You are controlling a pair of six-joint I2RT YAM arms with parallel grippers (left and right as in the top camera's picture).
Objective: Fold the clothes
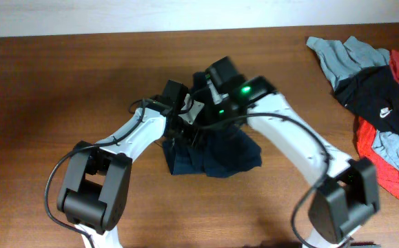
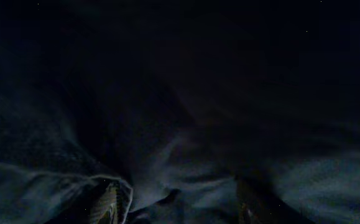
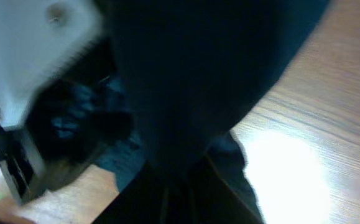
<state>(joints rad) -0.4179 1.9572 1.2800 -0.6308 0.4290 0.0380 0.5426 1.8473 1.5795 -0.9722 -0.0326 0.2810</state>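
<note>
The dark navy shorts (image 1: 216, 155) lie bunched at the table's middle, partly lifted between my two arms. My right gripper (image 1: 211, 103) is shut on a fold of the shorts (image 3: 198, 74), which hangs from its fingertips (image 3: 180, 180) above the wood. My left gripper (image 1: 180, 114) is pushed into the cloth beside it. In the left wrist view dark cloth (image 2: 186, 149) fills the frame, and the left fingers (image 2: 178, 202) stand wide apart with cloth bulging between them. The waistband and button are hidden.
A pile of other garments lies at the far right: grey (image 1: 337, 55), black with a white logo (image 1: 385, 103) and red (image 1: 392, 172). The brown wooden table (image 1: 47, 83) extends left. My left arm's white housing (image 3: 36, 50) is close to the right wrist.
</note>
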